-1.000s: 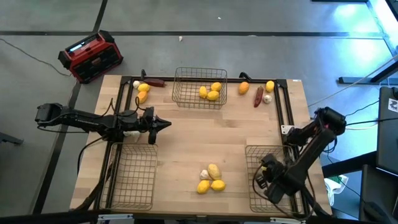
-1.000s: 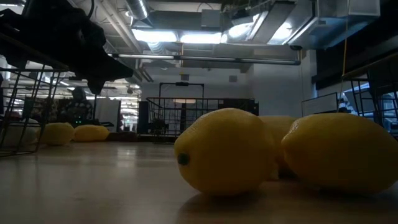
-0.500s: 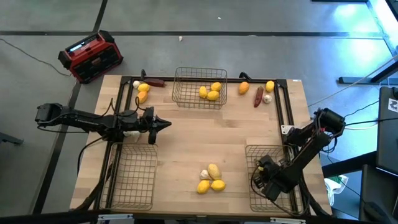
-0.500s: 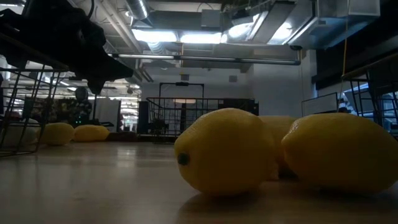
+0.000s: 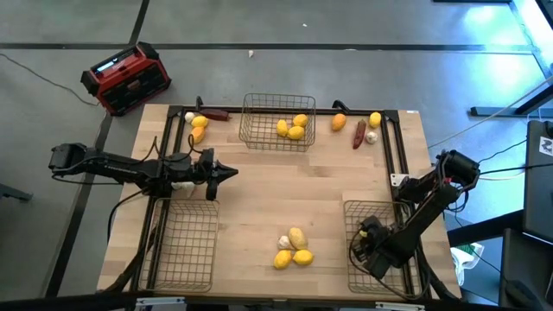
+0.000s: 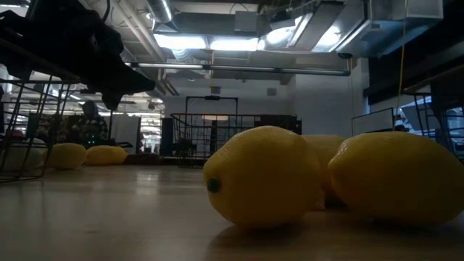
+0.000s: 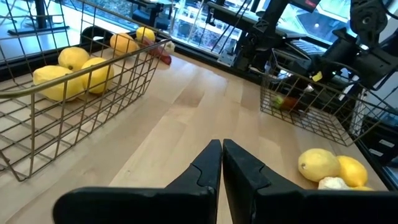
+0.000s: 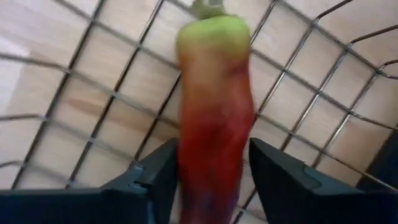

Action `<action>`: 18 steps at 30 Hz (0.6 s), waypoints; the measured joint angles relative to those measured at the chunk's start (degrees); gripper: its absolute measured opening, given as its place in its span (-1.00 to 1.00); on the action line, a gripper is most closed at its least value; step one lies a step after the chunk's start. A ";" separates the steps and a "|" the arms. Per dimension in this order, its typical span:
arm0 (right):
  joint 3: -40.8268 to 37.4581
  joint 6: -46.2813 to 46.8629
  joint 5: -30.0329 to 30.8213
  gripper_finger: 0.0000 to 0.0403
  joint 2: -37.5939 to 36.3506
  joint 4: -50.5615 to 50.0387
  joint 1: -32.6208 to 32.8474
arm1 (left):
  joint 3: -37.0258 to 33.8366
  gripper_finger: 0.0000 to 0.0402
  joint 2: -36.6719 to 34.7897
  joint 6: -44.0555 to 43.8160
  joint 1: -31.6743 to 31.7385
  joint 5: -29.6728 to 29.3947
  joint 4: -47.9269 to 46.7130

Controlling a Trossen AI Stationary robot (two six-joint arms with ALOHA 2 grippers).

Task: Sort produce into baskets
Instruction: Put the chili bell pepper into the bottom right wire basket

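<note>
Red chili with a green stem end [image 8: 214, 106] is between the opening fingers of the right gripper [image 5: 373, 246], inside the grey wire-mesh basket at lower right [image 5: 354, 212] of the high view; the wire grid and wood are seen right behind it in the right wrist view.

Grey wire basket at top centre [image 5: 259, 119]: three yellow lemon-like fruits [image 5: 295, 128] are held in its right half. Grey wire basket at lower left [image 5: 186, 244]: only mesh over wood is seen.

Loose produce on the light wooden table [image 5: 259, 190]:
- lower centre: cluster of yellow fruits [image 5: 294, 249] with a white garlic bulb [image 5: 283, 243] touching it; the same fruits fill the low view's foreground [image 6: 262, 176].
- upper left: two orange-yellow fruits [image 5: 199, 127], a small garlic bulb [image 5: 189, 117], a dark red chili [image 5: 216, 113].
- upper right: orange fruit [image 5: 339, 122], yellow fruit [image 5: 375, 119], dark red chili [image 5: 359, 134], garlic bulb [image 5: 371, 136].

Left gripper [image 5: 226, 172] is held above bare table at left of centre, jaws pressed together on nothing, tips pointed toward frame right.

Red-and-black box [image 5: 126, 78] is seen on the floor at upper left, off the table.
</note>
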 joint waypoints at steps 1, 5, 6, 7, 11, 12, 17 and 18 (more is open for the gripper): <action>0.03 -0.02 -0.01 0.03 -0.22 0.41 0.00 | 0.00 -0.94 0.00 0.01 -0.01 0.02 0.03; 1.69 -1.58 -0.41 0.17 -1.27 -0.73 0.00 | 0.00 -0.94 0.00 0.05 -0.01 0.04 0.04; 2.36 -1.81 -0.44 0.19 -1.73 -1.70 0.00 | 0.00 -0.94 0.00 0.08 0.01 0.04 0.04; 3.14 -1.84 -0.42 0.20 -2.21 -2.99 0.00 | 0.00 -0.94 0.00 0.07 0.00 0.05 0.03; 7.33 -1.97 -0.11 0.22 -4.24 -9.31 0.00 | 0.00 -0.94 0.00 0.08 -0.01 0.07 0.04; 8.48 -1.98 0.61 0.22 -4.88 -11.05 0.01 | 0.00 -0.94 0.00 0.08 0.01 0.08 0.04; 15.46 -2.06 12.85 0.22 -7.28 -17.94 -0.05 | 0.00 -0.94 0.00 0.12 0.01 0.12 0.04; 16.95 -2.09 15.93 0.22 -7.54 -19.51 -0.25 | 0.00 -0.94 0.00 0.12 -0.01 0.14 0.04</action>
